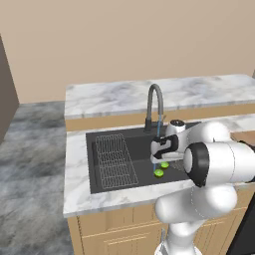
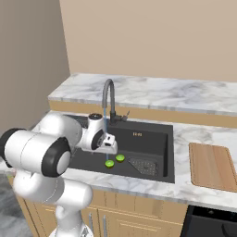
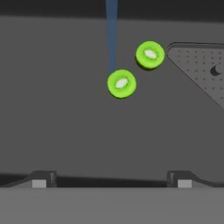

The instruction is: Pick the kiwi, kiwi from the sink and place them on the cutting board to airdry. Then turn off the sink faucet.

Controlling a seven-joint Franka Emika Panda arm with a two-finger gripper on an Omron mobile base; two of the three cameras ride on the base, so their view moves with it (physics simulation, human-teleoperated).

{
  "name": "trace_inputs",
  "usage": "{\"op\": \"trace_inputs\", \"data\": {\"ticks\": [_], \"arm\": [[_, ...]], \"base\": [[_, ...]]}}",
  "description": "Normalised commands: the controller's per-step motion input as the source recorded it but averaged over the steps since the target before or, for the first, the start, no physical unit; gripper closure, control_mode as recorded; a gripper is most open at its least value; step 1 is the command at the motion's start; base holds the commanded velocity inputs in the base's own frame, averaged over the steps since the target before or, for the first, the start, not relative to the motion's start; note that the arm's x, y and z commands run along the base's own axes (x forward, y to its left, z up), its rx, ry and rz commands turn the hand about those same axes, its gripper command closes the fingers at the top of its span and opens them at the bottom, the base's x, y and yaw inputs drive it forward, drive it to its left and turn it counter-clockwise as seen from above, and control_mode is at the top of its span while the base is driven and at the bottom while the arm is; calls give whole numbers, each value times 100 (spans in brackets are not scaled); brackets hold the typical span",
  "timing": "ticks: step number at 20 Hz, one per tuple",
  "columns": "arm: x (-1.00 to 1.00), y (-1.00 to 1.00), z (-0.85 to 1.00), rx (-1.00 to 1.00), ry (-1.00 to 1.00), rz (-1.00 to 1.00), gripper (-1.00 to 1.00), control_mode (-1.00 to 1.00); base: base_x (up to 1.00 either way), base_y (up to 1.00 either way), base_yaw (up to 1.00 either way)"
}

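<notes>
Two lime-green kiwis lie on the floor of the dark sink (image 1: 94, 149): one kiwi (image 3: 121, 83) (image 1: 159, 173) (image 2: 109, 163) under the blue water stream, the other kiwi (image 3: 150, 54) (image 1: 164, 165) (image 2: 120, 158) beside the mesh drain grate (image 3: 201, 70). My gripper (image 3: 111, 180) (image 1: 160, 158) (image 2: 110, 149) hangs open above them, nothing between its fingertips (image 3: 39, 180). The gooseneck faucet (image 1: 155, 107) (image 2: 109, 99) stands at the sink's back, water running. The wooden cutting board (image 2: 212, 165) (image 1: 245, 137) lies on the counter right of the sink.
A wire rack (image 1: 114, 160) fills the sink's left part. Marble counter (image 2: 194, 139) surrounds the sink, with a raised back ledge (image 1: 149, 94) behind the faucet. A dark appliance top (image 2: 213, 222) sits below the cutting board's corner.
</notes>
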Motion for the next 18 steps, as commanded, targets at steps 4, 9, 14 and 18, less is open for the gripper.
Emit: {"op": "trace_inputs", "data": {"ticks": [4,9,14,18], "arm": [[4,-3,-22,0,0,0,-100,-100],[7,-1,-13,0,0,0,-100,-100],[16,0,-11,0,0,0,-100,-100],[18,0,-14,0,0,0,-100,-100]], "base": [[0,0,0],[0,0,0],[0,0,0],[0,0,0]]}}
